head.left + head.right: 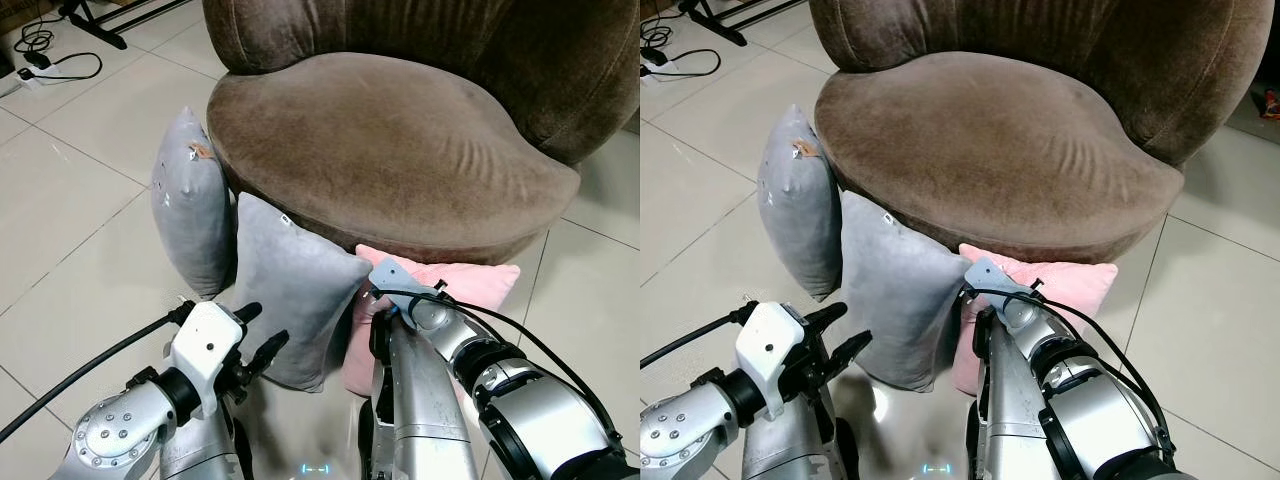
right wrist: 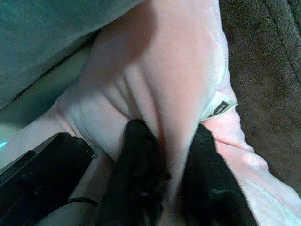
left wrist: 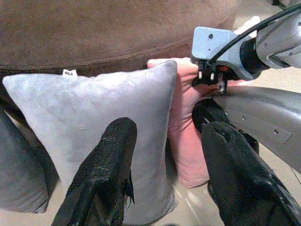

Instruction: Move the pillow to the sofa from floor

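Observation:
A pink pillow (image 1: pixel 470 281) leans on the floor against the front of the brown sofa (image 1: pixel 400 140). My right gripper (image 2: pixel 169 165) is shut on a fold of the pink pillow (image 2: pixel 160 80), its black fingers (image 2: pixel 141 155) pinching the fabric near a white label. Two grey pillows lean beside it: one in the middle (image 1: pixel 285 285) and one further left (image 1: pixel 190 200). My left gripper (image 1: pixel 255 335) hangs open just in front of the middle grey pillow (image 3: pixel 89 113), touching nothing.
Pale floor tiles (image 1: pixel 70 220) spread to the left and right of the sofa. A power strip with black cables (image 1: pixel 45 62) and a black stand leg (image 1: pixel 95 25) lie at the far left.

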